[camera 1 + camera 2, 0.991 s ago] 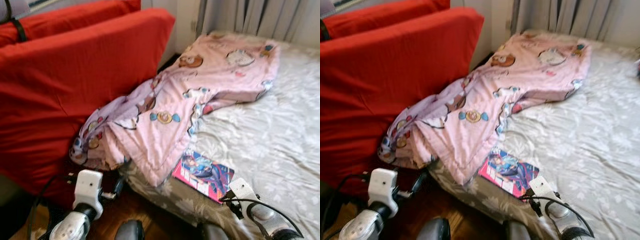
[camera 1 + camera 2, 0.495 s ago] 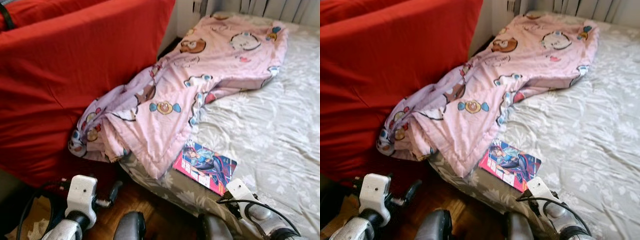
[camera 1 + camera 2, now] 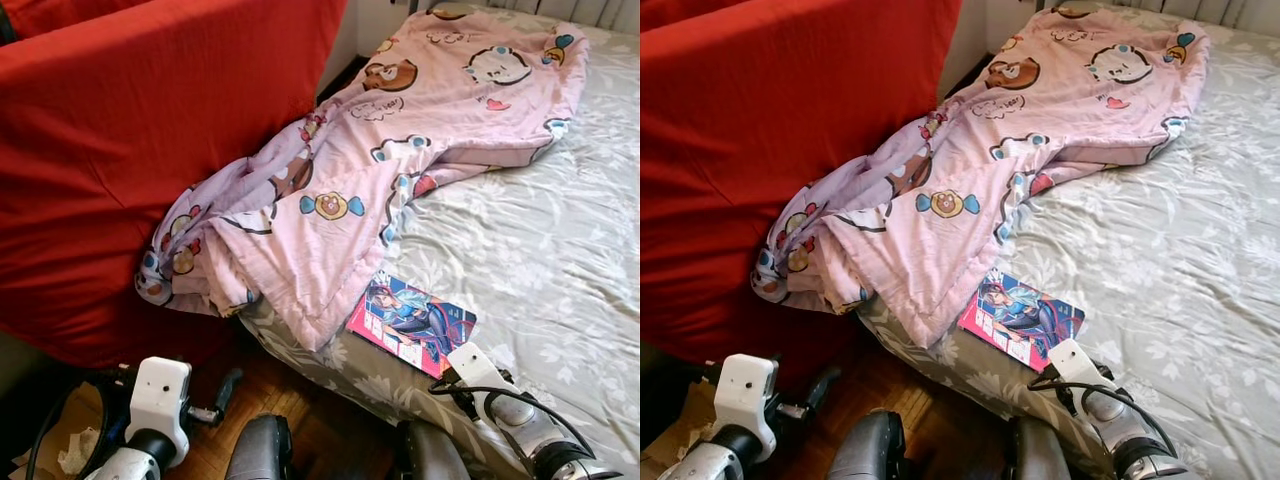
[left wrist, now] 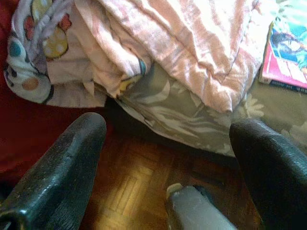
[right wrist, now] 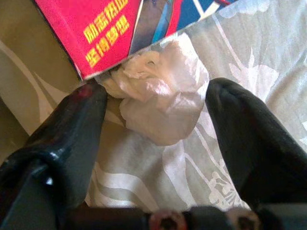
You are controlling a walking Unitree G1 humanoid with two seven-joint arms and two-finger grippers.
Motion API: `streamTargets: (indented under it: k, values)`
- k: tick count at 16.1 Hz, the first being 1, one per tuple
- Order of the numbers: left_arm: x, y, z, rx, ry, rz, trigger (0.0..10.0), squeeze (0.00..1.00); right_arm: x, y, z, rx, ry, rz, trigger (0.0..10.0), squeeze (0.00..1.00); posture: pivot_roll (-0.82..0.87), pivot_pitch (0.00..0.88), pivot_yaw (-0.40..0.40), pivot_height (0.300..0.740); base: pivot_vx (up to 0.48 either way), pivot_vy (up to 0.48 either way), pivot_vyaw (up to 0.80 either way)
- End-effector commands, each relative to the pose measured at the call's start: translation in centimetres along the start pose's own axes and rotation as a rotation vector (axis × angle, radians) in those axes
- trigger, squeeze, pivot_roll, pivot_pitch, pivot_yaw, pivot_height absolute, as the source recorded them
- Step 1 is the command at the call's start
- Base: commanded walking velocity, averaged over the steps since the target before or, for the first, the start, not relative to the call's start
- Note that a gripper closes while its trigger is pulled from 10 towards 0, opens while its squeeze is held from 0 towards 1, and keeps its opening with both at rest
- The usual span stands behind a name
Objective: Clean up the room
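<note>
The right pincer hangs over the near corner of the bed, its two black fingers spread wide with a crumpled white tissue lying loose between them, untouched by either pad. That tissue rests on the grey floral sheet with one edge tucked against the corner of a pink-and-blue comic book, which sits at about five o'clock from the rumpled pink cartoon blanket spilling off the mattress toward the red sofa at nine o'clock. The step in hand looks to be collecting the tissue as rubbish. To do it well, the right pincer should come straight down so both fingertips reach the sheet on either side of the wad, then close slowly; the paper is soft and will squash, so a full closure is likely needed. The risk is catching the comic's corner or a fold of sheet along with it, so the grasp is better centred on the tissue's far bulge, away from the book. The left pincer hangs low over the parquet floor beside the bed's edge, fingers spread and holding nothing.
</note>
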State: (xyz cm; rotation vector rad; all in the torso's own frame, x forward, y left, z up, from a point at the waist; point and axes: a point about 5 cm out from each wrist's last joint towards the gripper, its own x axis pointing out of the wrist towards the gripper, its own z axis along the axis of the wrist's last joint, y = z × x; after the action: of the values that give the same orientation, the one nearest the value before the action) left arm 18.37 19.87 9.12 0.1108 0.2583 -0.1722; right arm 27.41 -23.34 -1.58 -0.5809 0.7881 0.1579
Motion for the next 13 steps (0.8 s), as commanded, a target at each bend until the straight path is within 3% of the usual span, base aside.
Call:
streamTargets:
  k: [1,13]
  values:
    - [-0.55,0.24,-0.12,0.014,0.017,0.013,10.0,0.00,-0.02,0.28,-0.38,-0.015,0.011,0.011,0.0,0.00,0.18,0.234,0.062,0.641,0.000,0.000,0.00]
    - [-1.06,0.09,-0.27,0.017,0.028,0.013,10.0,0.00,-0.02,1.26,-0.76,-0.056,0.015,0.037,0.0,0.00,0.18,0.238,0.063,0.641,0.000,0.000,0.00]
